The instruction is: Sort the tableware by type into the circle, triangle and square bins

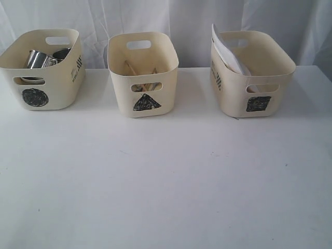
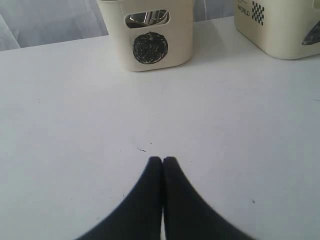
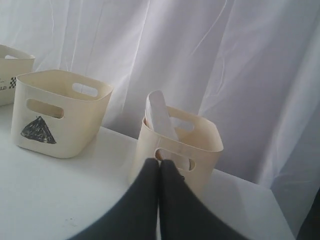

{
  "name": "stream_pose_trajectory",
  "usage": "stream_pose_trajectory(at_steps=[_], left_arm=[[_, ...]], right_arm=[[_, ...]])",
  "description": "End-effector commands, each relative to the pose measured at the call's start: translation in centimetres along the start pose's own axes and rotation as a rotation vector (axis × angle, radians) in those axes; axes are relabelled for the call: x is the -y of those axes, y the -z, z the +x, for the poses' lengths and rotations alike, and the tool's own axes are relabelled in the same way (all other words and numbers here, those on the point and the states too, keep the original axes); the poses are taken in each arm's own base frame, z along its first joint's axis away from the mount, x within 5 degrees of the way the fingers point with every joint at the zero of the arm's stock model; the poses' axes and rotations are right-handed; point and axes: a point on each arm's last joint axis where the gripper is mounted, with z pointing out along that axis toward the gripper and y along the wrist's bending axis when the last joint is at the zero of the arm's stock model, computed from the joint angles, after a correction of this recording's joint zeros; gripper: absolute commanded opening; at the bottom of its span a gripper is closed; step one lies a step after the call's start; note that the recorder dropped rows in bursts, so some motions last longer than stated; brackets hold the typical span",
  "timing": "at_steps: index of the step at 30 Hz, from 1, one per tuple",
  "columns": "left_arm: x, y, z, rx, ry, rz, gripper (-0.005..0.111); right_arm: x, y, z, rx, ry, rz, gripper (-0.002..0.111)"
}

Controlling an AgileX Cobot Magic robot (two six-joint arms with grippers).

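Set along back edge of table (image 1: pixel 166 181): circle tub (image 1: pixel 58 83) at back-left corner w/ steel mugs (image 1: pixel 39 59), triangle tub (image 1: pixel 122 93) mid w/ chopsticks (image 1: pixel 132 68), square tub (image 1: pixel 233 93) towards back-right corner w/ white plate (image 1: pixel 225 52). The left gripper (image 2: pixel 162 160) and right gripper (image 3: pixel 159 162) are pinched closed, empty. Sorting is judged done; no further pick is called for.

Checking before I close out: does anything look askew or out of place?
Only the white plate in the square bin: it leans tilted, its corner poking above the rim. Nothing looks spilled or damaged.
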Motion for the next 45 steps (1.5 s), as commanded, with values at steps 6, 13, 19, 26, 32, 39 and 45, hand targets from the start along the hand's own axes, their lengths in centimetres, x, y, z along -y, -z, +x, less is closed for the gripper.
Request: stream_pose_trajectory(at_steps=[6, 13, 19, 26, 32, 39, 45], left_arm=[[0.02, 0.0, 0.07, 0.002, 0.009, 0.001, 0.0], [0.02, 0.0, 0.07, 0.002, 0.009, 0.001, 0.0], [0.02, 0.0, 0.07, 0.002, 0.009, 0.001, 0.0], [0.02, 0.0, 0.07, 0.002, 0.009, 0.001, 0.0], [0.02, 0.0, 0.07, 0.002, 0.009, 0.001, 0.0], [0.02, 0.0, 0.07, 0.002, 0.009, 0.001, 0.0], [0.02, 0.0, 0.07, 0.002, 0.009, 0.001, 0.0]], right_arm=[[0.31, 0.05, 0.28, -0.017, -0.025, 0.042, 0.0], [0.26, 0.05, 0.25, -0.013, -0.026, 0.036, 0.0], [0.28, 0.05, 0.22, -0.009, -0.091, 0.039, 0.0], [0.56, 0.07, 0.43, -0.029, -0.15, 0.072, 0.0], [0.34, 0.05, 0.24, -0.01, -0.135, 0.046, 0.0], [0.67, 0.08, 0.53, -0.042, -0.074, 0.083, 0.0], [0.67, 0.08, 0.53, -0.041, -0.08, 0.083, 0.0]])
